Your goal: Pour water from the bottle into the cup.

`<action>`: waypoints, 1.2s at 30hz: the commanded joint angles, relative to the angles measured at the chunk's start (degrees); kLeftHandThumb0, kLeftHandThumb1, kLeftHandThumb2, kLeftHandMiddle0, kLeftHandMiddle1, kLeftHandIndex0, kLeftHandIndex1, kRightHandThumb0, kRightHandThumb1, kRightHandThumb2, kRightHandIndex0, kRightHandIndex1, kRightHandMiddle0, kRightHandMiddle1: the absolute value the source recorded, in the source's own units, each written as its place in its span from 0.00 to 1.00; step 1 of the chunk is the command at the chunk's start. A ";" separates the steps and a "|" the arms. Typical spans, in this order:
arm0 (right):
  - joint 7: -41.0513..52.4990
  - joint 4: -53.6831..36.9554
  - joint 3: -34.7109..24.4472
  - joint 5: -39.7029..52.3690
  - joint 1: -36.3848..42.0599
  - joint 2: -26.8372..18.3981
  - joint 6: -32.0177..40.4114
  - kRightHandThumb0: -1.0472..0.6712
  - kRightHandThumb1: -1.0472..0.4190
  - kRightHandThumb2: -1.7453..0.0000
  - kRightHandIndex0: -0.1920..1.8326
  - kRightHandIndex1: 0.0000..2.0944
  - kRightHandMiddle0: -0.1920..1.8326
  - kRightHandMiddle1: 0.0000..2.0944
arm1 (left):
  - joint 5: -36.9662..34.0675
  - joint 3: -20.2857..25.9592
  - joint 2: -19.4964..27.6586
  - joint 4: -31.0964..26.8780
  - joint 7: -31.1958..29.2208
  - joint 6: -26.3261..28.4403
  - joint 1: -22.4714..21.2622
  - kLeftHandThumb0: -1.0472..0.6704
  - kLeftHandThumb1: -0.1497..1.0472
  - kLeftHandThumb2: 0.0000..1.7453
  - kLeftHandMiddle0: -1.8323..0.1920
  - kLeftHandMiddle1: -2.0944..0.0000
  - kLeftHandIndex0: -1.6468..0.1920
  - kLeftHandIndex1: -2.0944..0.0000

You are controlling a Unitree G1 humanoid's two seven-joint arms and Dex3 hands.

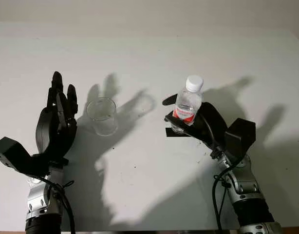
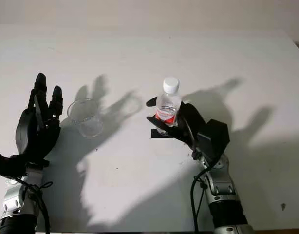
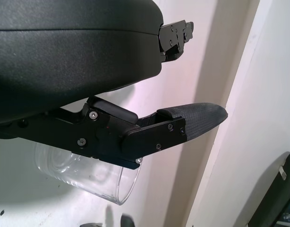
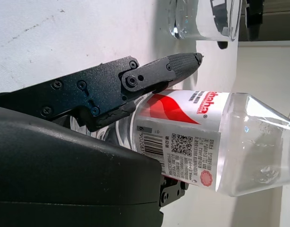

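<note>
Head views: we see right hand (image 1: 198, 122) wrapped round bottle (image 1: 187, 105), upright, white cap (image 1: 194, 83) on; cup (image 1: 102, 116) just beside open left hand (image 1: 57, 119), untouched.

Right wrist view: 1 finger (image 4: 154, 71) lies alongside red label (image 4: 183, 106); hold looks shallow. We judge bottle may slip when tilted; capped, nothing pours.

Left wrist view: cup rim near fingertip (image 3: 197, 120); stray nudge could topple it.

A big white table (image 1: 149, 48) goes across the whole view. Dark shadows (image 1: 125, 105) lie on its top. Past the far edge stands a pale wall (image 1: 149, 9).
</note>
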 commanded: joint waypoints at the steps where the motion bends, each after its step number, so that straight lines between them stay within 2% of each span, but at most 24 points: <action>1: -0.51 1.59 0.19 -0.95 2.10 -0.51 -0.05 0.25 0.01 0.97 0.16 0.10 0.12 0.16 | 0.18 0.34 0.60 -0.83 -0.22 -0.30 0.98 0.19 1.00 0.38 1.00 1.00 1.00 1.00; 5: -1.71 2.10 -0.23 -1.14 3.48 -0.04 -0.87 0.24 0.01 0.97 0.10 0.04 0.09 0.10 | 0.11 0.47 0.91 -0.81 -0.43 -0.17 0.87 0.19 1.00 0.38 1.00 1.00 1.00 1.00; 10: -2.03 2.45 -0.71 -0.19 4.27 0.28 -1.00 0.23 0.02 0.97 0.06 0.02 0.07 0.07 | -0.32 0.57 1.08 -0.73 -0.74 0.21 0.70 0.19 1.00 0.38 1.00 1.00 1.00 1.00; 17: -2.61 2.86 -1.12 -0.20 4.24 -0.24 -1.26 0.14 0.03 0.97 0.00 0.00 0.01 0.02 | -0.43 0.56 0.98 -0.88 -0.56 0.57 0.62 0.19 1.00 0.38 1.00 1.00 1.00 1.00; 24: -0.79 3.77 -3.10 2.84 3.34 -0.88 -1.93 0.10 0.04 0.97 0.00 0.00 0.00 0.00 | 0.10 0.46 0.98 -0.81 -0.39 0.20 0.65 0.19 1.00 0.38 1.00 1.00 1.00 1.00; 36: 6.65 4.03 -5.46 9.11 1.76 -1.79 2.42 0.12 0.04 0.97 0.00 0.00 0.00 0.00 | -0.01 0.60 0.88 0.78 -0.65 -0.13 -0.30 0.19 1.00 0.38 1.00 1.00 1.00 1.00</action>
